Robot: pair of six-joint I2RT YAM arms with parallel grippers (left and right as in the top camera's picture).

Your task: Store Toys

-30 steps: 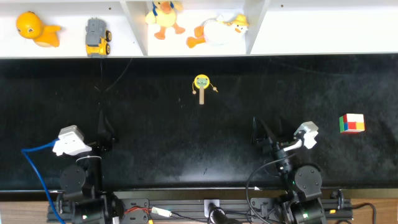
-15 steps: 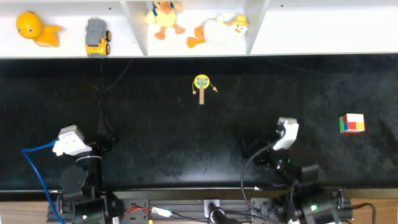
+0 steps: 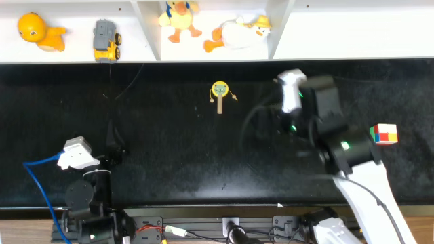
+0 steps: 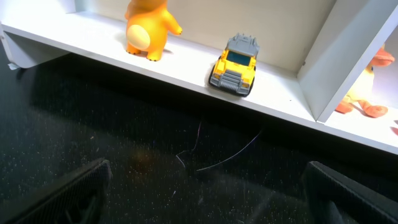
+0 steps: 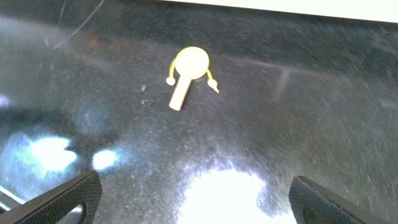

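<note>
Toy rattle [image 5: 188, 73] lies flat on the black counter [image 5: 323, 124], ahead of the right hand [image 5: 198, 202], whose fingers [image 5: 68, 196] gape wide and empty, seemingly raised. Farther right sits a coloured cube [image 3: 384, 134]. Left hand [image 4: 208, 196], likewise wide and empty, faces the yellow truck [image 4: 234, 65] on the shelf [image 4: 155, 73].

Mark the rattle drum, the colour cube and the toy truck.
rattle drum [image 5: 190, 63]: right wrist view, round head.
colour cube [image 3: 384, 134]: top view, top face.
toy truck [image 4: 236, 62]: left wrist view, yellow hood.
</note>
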